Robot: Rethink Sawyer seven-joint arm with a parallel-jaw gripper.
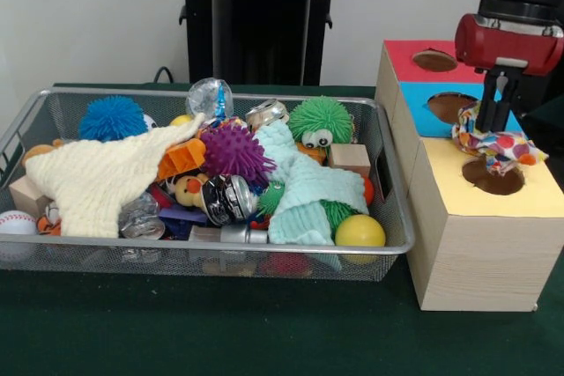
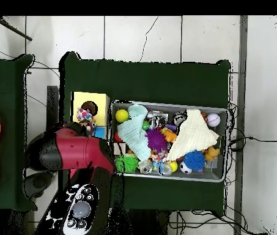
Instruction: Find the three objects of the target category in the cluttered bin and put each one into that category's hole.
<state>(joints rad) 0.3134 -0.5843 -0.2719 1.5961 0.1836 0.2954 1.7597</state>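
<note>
Wire mesh bin [image 1: 394, 209] sat on a dark green table [image 1: 264, 332], crammed with toys and cloths. Just beside the bin stood three wooden boxes in a row, topped red [image 1: 404, 53], blue [image 1: 421, 112] and yellow [image 1: 529, 195], each with a round hole. Above the yellow box hung the red and black gripper [image 1: 493, 125], its black fingers pinching a crumpled wrapper [image 1: 493, 145] printed with red, yellow, blue and white dots. The wrapper dangled directly over the rim of the yellow box's hole [image 1: 493, 180]. Inside the bin, a cream cloth [image 1: 97, 180] lay toward the end farthest from the boxes, a pale green cloth [image 1: 304, 193] toward the end nearest them, with a purple spiky ball [image 1: 232, 151] between. A yellow ball [image 1: 359, 231] sat in the bin's corner closest to the yellow box. Other wrappers in the bin could not be made out.
</note>
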